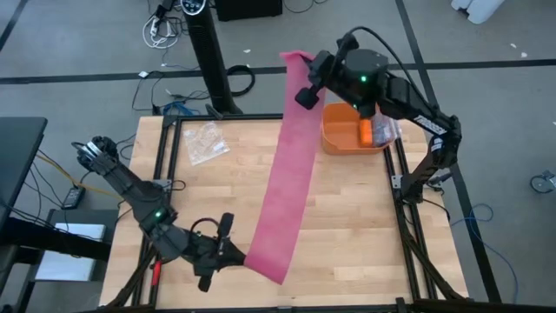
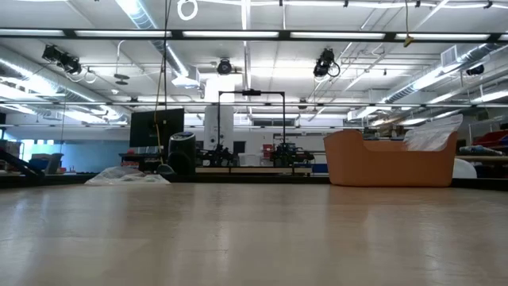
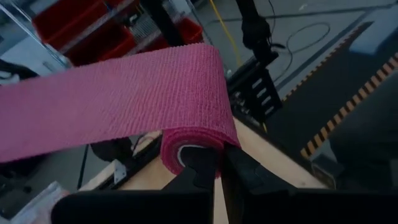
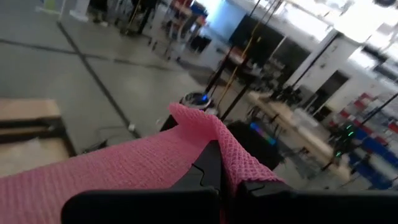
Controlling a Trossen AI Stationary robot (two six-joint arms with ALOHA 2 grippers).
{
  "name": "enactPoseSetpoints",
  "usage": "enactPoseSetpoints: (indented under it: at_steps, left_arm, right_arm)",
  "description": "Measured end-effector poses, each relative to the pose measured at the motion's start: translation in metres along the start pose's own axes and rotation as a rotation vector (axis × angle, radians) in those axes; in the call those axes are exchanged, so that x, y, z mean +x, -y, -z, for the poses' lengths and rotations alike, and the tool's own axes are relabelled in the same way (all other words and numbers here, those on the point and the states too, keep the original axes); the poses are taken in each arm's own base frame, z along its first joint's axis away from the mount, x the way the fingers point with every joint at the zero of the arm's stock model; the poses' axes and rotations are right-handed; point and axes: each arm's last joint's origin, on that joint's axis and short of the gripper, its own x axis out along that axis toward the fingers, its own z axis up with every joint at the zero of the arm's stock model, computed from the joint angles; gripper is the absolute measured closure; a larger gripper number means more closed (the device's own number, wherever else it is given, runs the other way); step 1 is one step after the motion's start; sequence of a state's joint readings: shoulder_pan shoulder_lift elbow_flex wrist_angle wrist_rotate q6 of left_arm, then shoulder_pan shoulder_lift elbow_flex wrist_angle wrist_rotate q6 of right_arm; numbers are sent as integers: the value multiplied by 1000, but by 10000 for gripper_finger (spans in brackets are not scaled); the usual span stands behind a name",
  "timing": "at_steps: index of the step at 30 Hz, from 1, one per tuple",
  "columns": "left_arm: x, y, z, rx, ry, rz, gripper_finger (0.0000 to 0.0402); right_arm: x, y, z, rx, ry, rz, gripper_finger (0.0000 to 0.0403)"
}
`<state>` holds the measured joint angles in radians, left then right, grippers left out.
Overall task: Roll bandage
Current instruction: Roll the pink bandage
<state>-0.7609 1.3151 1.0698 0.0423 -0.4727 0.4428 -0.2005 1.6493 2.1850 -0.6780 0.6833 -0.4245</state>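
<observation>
The bandage [image 1: 291,165] is a long magenta-pink band stretched slantwise over the table from the near left toward the far edge. Its near end is wound into a small roll [image 3: 186,152]. My left gripper [image 1: 228,250] is at the near edge, shut on that rolled end, as the left wrist view [image 3: 221,158] also shows. My right gripper [image 1: 306,83] is beyond the table's far edge, shut on the band's far end [image 4: 205,127]. Neither the band nor the grippers show in the low view. My left gripper pinches the bandage's rolled near end [image 3: 208,146] between its two fingers, coming level from the table's left. The flat band runs off the top of the roll toward the far side, drawn fairly straight. My right gripper pinches the band's far end [image 4: 217,140] between its two fingers, with a short flap [image 4: 245,165] folded over one finger. The band runs from the fingers back toward the table's near side, spread flat and fairly straight.
An orange bin [image 1: 352,135] stands at the far right with a small orange roll [image 1: 367,132] and crinkly plastic inside; it also shows in the low view [image 2: 389,159]. A clear plastic bag [image 1: 206,142] lies at the far left. Bare wood [image 1: 365,226] shows right of the band.
</observation>
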Motion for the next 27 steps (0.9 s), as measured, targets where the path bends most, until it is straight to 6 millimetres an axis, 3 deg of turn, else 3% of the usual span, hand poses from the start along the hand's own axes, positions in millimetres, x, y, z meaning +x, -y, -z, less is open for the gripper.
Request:
enactPoseSetpoints:
  at_steps: [5,19,27]
  left_arm:
    - [-5,1,-12,53,48,-31,387]
    - [-34,-33,-78,95,77,-151,387]
    - [-37,-39,-84,18,88,-158,387]
  right_arm:
    - [12,-17,21,-14,-111,-93,403]
    - [17,-104,87,-99,-374,-305,403]
    - [13,-118,90,-33,-375,-311,358]
